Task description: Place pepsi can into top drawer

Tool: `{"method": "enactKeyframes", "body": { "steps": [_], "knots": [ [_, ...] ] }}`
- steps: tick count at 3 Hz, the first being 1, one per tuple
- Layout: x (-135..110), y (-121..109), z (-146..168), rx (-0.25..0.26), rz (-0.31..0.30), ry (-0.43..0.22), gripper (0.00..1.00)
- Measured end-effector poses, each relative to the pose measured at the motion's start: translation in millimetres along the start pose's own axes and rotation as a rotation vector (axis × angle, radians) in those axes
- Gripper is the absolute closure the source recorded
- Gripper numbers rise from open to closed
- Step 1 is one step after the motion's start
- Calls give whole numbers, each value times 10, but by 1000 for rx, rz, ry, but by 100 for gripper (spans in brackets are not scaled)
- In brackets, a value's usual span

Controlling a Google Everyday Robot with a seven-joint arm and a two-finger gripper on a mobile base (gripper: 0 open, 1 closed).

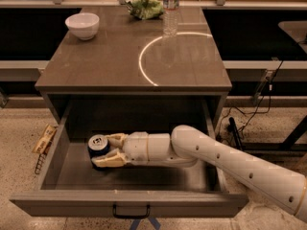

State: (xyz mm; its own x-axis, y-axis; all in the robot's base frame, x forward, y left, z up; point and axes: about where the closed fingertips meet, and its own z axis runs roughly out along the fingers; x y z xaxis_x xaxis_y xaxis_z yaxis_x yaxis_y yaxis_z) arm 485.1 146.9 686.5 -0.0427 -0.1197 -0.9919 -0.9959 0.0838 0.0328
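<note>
The top drawer [129,203] is pulled open under the grey-brown table, its black handle at the front centre. The pepsi can [98,145], dark blue with a silver top, stands upright inside the drawer at the left. My gripper [106,150] reaches in from the right, low in the drawer, and its two tan fingers [109,160] sit on either side of the can, opening around it. The white arm runs off to the lower right.
On the tabletop [110,66] stand a white bowl [82,25] at the back left, a clear plastic bottle [170,9] and a green crumpled bag [145,7] at the back. A tan packet [44,139] lies on the floor left of the drawer. Cables hang at the right.
</note>
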Motion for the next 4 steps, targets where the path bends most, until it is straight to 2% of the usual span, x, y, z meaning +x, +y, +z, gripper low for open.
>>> {"method": "enactKeyframes", "body": {
  "steps": [2, 3, 4],
  "knots": [
    [62, -58, 127, 30, -23, 71, 12],
    [48, -97, 124, 37, -36, 87, 0],
    [22, -185, 25, 28, -26, 87, 18]
  ]
}}
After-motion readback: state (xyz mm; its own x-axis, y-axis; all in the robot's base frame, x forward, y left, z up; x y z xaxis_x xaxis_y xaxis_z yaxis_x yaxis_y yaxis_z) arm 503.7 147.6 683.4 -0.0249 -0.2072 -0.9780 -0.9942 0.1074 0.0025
